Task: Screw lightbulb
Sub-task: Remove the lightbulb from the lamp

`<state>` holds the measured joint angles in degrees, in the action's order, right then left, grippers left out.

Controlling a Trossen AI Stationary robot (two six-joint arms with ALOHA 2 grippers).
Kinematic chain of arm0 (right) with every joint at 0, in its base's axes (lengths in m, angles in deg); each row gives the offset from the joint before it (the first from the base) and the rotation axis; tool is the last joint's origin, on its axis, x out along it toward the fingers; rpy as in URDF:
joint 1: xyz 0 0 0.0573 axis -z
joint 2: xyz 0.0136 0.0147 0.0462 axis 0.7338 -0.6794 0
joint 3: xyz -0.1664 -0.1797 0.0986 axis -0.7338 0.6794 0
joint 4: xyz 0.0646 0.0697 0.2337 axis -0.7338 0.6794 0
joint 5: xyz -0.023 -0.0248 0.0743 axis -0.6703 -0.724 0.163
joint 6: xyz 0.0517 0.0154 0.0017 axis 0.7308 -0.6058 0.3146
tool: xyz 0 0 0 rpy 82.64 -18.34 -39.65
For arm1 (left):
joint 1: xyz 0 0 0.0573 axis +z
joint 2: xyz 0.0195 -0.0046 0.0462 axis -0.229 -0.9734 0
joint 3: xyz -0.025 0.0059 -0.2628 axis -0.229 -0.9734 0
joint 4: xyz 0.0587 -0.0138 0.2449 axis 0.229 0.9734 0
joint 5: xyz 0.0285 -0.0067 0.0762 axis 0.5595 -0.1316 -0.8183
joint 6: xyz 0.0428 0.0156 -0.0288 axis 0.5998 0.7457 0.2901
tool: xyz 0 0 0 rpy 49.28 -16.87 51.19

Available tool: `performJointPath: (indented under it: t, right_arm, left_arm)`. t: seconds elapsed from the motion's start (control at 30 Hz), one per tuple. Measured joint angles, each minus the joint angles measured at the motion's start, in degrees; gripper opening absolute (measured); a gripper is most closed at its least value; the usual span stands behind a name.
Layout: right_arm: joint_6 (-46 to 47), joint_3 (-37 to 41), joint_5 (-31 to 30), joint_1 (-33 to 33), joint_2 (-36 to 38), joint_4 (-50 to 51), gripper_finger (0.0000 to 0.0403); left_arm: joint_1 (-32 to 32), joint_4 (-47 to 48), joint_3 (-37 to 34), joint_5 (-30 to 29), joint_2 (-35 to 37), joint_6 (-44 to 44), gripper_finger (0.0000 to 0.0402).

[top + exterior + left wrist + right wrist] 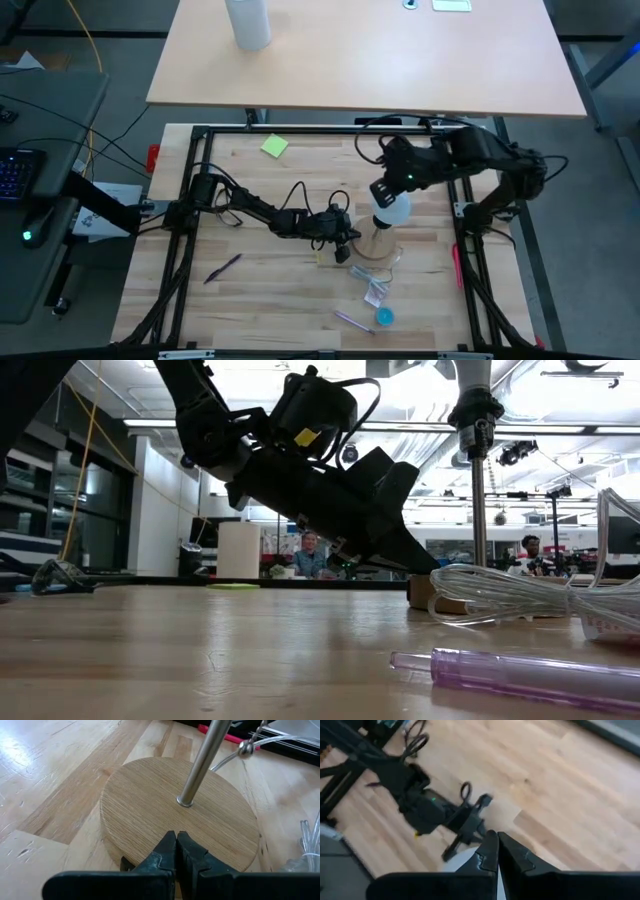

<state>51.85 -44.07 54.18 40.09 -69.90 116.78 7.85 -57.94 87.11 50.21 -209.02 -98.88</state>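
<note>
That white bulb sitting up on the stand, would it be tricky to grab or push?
Probably. The lightbulb has a smooth round globe, so a pincer would likely slip on it. It looks like thin frosted glass or plastic, so probably light and perhaps fragile. It sits high on a thin metal post over a wide wooden disc, so a sideways push might tip the lamp, though the disc should help.

This is a robotics lab or workshop. A wooden desk (270, 290) sits inside a black metal frame (200, 135), with a lit keyboard (18, 170) and loose cables (110, 150) beside it. Beyond the desk, the low view shows an open hall with strip ceiling lights (160, 424), camera stands (478, 480) and seated people (310, 555).
</note>
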Motion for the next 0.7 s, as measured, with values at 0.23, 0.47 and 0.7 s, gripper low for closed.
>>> performJointPath:
  t: [0.23,0.47,0.7]
  right_arm:
    - [3.91,1.46,0.82,-0.46,0.06,-0.29,0.0]
    - [7.24,1.35,0.24,-5.84,4.19,-0.29,0.0]
    - [2.98,2.1,16.51,-5.76,9.92,-0.1,0.0]
  left_arm:
    - [0.14,0.0,0.02,0.22,0.0,0.02,0.0]
    - [0.16,0.02,0.02,0.21,0.0,-0.01,0.0]
    - [0.16,0.02,0.04,0.4,0.0,0.9,0.0]
